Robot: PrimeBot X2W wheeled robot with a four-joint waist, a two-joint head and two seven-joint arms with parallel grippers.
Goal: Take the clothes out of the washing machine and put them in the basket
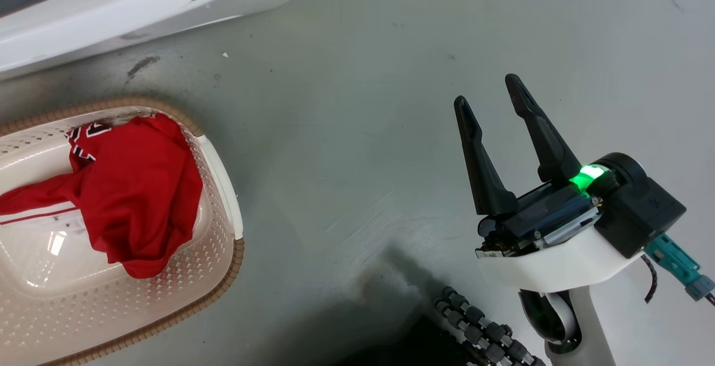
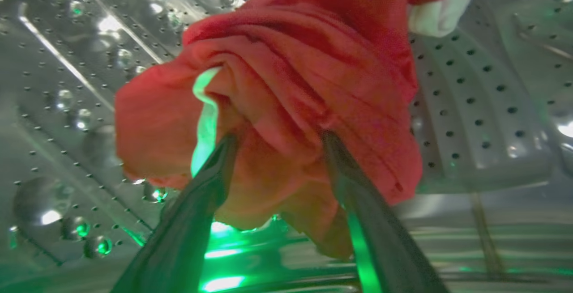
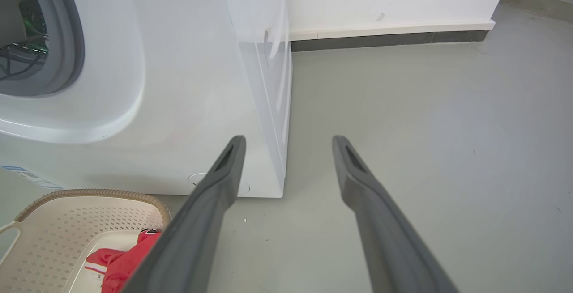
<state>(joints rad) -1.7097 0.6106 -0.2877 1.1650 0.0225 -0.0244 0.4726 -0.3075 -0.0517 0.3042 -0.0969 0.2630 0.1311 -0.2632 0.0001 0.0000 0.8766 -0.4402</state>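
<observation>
Inside drum (image 2: 470,105): red garment (image 2: 313,60) bunched in left gripper (image 2: 277,143), fingers (image 2: 197,212) spread, not visibly clamped. Looks soft, light, limp, prone to slip; best pinched at thick middle fold. Right gripper (image 1: 486,89) apart, empty, above floor (image 1: 346,131). Jersey (image 1: 139,187) in basket (image 1: 220,170)

Over at the right of the left wrist view the steel drum (image 2: 470,105) is gleaming, perforated polished metal throwing green glints, and the red garment (image 2: 313,82) against it is looking like soft, matt, creased cloth. Lower left of the head view, the basket (image 1: 206,265) is showing glossy cream plastic with a brown woven-look rim, and the jersey (image 1: 139,198) is lying there as matt red fabric. The washing machine (image 3: 179,105) is shining smooth white; the floor (image 1: 357,131) is looking dull grey and scuffed. The right gripper (image 1: 487,89) is showing fingers (image 1: 486,176) of matt dark plastic.
</observation>
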